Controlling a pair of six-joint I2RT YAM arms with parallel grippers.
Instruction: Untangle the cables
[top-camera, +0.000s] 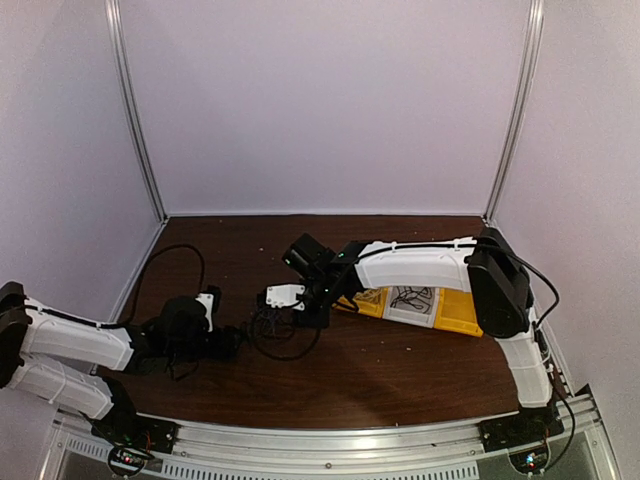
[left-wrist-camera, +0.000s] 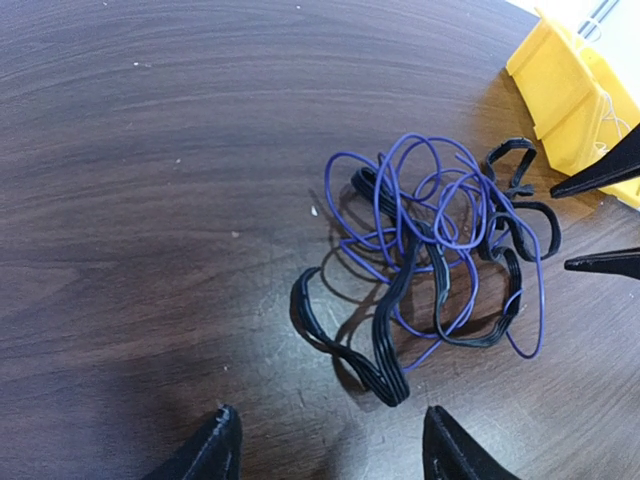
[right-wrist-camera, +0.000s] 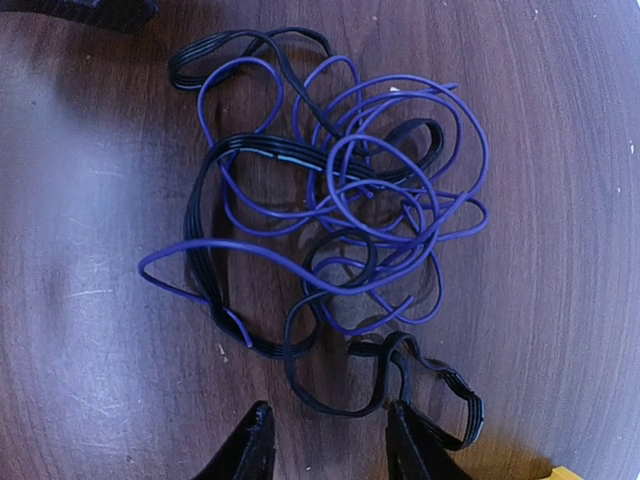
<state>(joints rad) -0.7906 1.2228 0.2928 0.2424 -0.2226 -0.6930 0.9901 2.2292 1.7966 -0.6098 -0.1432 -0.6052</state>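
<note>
Both arms had white shell segments with black joints and thin black cables along them, the right arm (top-camera: 420, 265) and left arm (top-camera: 70, 350) ending in black pointed fingers (left-wrist-camera: 215, 450)

The cables (right-wrist-camera: 330, 230) lie in one messy pile flat on the brown bench (right-wrist-camera: 80, 330), a thin purple cord (left-wrist-camera: 440, 215) looped round and round through a flat black ribbon cord (left-wrist-camera: 385, 345) that bends in wavy folds.
</note>
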